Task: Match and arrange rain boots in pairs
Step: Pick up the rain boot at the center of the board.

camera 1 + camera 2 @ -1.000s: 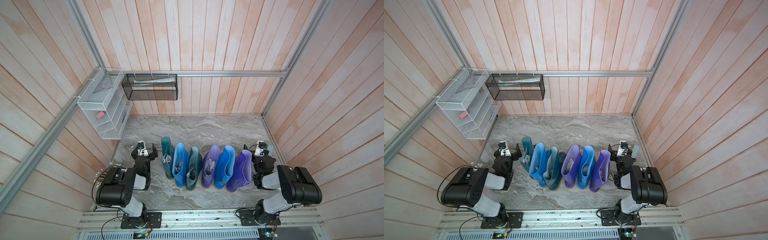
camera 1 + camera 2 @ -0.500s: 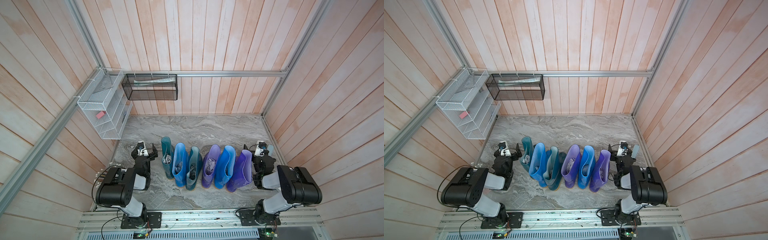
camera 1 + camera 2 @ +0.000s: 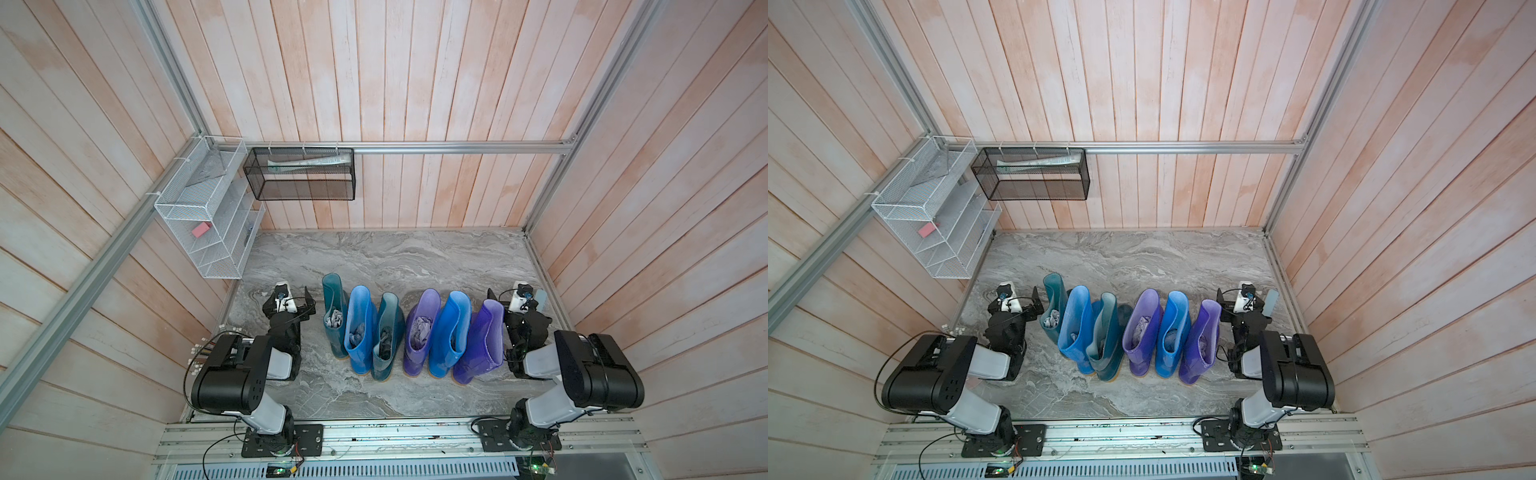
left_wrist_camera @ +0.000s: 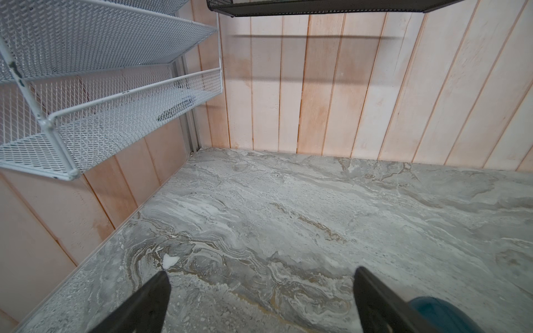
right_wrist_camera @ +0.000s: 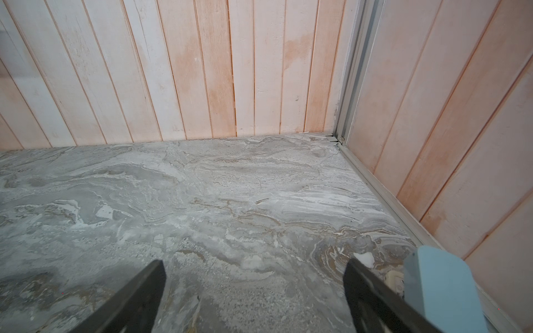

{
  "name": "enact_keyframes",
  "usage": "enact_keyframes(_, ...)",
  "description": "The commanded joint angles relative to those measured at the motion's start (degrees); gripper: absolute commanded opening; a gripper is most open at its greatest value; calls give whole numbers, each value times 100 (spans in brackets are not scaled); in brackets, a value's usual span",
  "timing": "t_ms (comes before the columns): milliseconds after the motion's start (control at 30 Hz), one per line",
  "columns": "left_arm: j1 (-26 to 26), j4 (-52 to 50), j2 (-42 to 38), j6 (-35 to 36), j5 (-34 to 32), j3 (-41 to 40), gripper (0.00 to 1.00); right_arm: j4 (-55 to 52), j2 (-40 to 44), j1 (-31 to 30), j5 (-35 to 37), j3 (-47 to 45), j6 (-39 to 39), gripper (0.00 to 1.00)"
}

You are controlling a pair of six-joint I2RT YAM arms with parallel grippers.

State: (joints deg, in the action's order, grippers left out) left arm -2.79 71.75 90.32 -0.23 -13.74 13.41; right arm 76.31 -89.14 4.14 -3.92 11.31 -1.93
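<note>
Six glossy boots run from left to right in a top view: outer teal boot (image 3: 334,299), left blue boot (image 3: 360,316), inner teal boot (image 3: 390,316), inner purple boot (image 3: 428,307), right blue boot (image 3: 453,320), outer purple boot (image 3: 482,336). Soles (image 3: 381,378) are tan-orange and the stuffing (image 3: 334,319) is grey. The floor (image 3: 395,257) is grey marble, veined white and tan. The walls (image 3: 415,83) are whitewashed pinkish planks. At ten o'clock, a white mesh rack (image 3: 187,203) holds a pink block (image 3: 201,228). At eleven is a black mesh basket (image 3: 299,187). The arms (image 3: 232,378) are black and pale grey.
</note>
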Motion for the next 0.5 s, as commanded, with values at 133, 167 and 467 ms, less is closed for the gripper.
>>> enact_keyframes(133, 22, 2, -6, -35, 55, 61, 100, 116, -55, -25, 60, 70, -61, 98)
enact_keyframes(167, 19, 46, -13, -17, 39, 45, 100, 115, -58, -27, 74, 73, -55, 98)
enact_keyframes(467, -735, -2151, -2855, -174, -1574, 289, 100, -2869, 2735, -388, 2555, 925, -309, 98)
